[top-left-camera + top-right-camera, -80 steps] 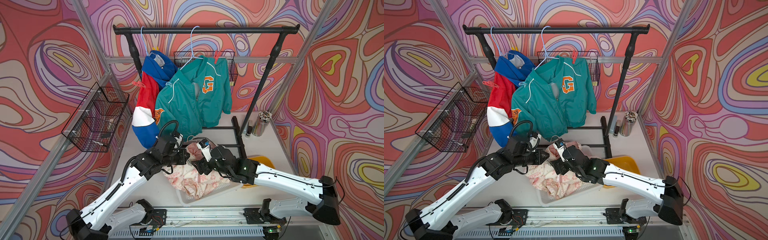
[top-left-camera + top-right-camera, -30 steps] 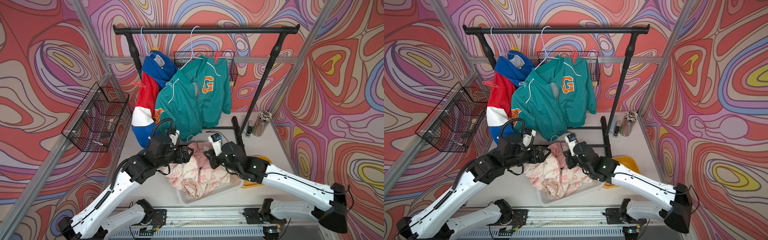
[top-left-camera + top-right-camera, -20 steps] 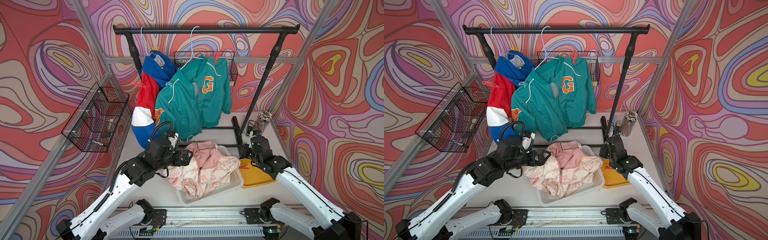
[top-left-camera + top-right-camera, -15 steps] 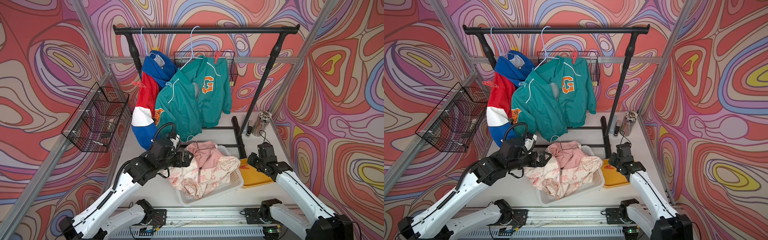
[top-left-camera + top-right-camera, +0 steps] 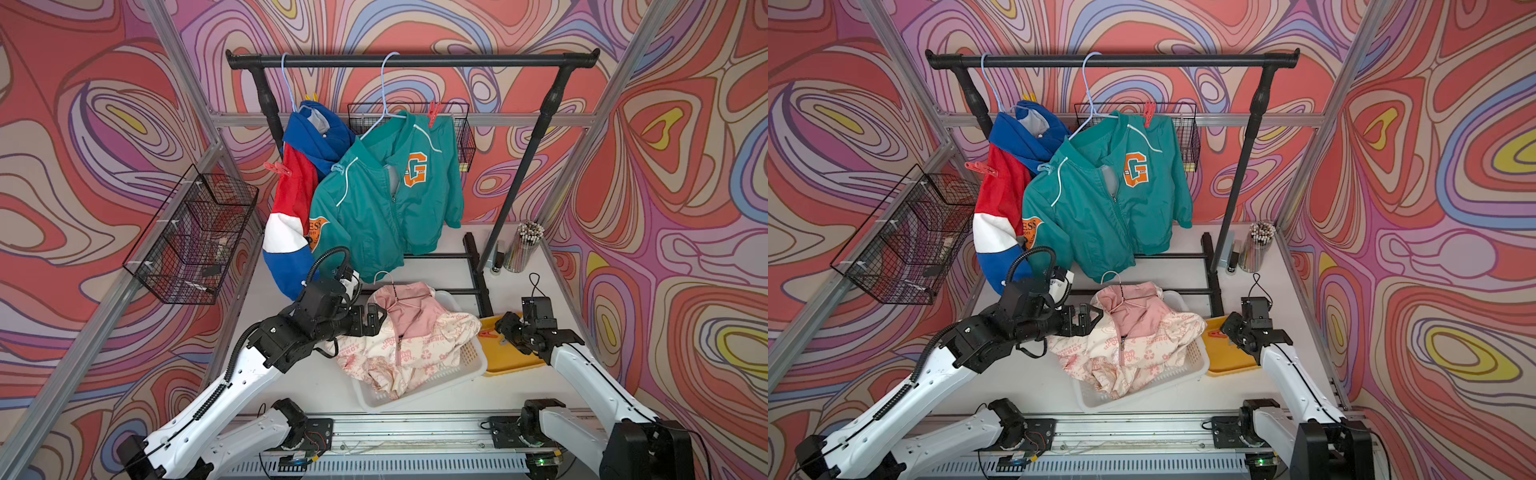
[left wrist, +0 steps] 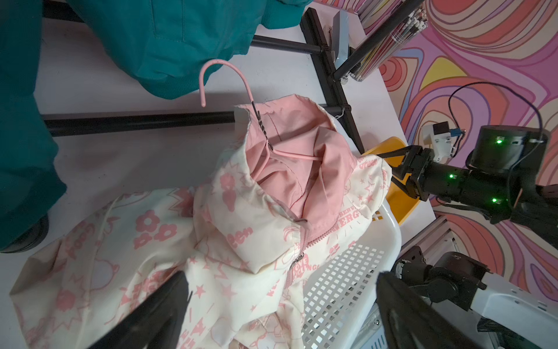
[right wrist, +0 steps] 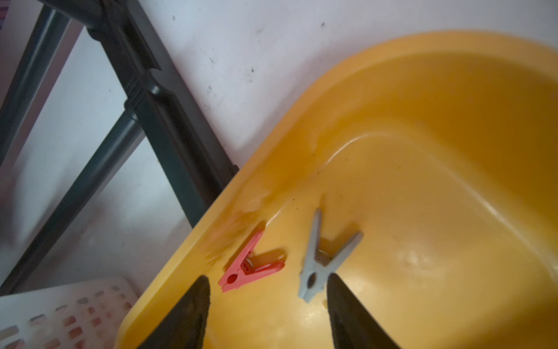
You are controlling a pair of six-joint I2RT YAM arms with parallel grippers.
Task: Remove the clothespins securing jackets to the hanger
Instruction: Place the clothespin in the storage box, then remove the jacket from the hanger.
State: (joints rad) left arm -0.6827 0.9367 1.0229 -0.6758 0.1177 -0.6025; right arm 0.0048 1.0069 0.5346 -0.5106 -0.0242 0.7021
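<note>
Far left: black wire basket (image 5: 191, 232) on the frame holds a few small dark items, too small to name; beside it on the rail (image 5: 415, 61) hang the blue-red-white jacket (image 5: 299, 195), with a red shoulder clothespin (image 5: 277, 168), and the teal jacket (image 5: 386, 199), with a red shoulder clothespin (image 5: 433, 113). Centre: left gripper (image 5: 377, 319) spread wide and empty, just beside the pink-and-cream jacket (image 5: 409, 332), which is heaped on its pink hanger (image 6: 241, 78) in the white slotted basket (image 5: 461, 374). Right: yellow tray (image 5: 513, 361) holds one red clothespin (image 7: 250, 267) and one grey clothespin (image 7: 321, 263), both lying loose; right gripper (image 7: 268, 276) low over them, fingers apart, gripping nothing.
</note>
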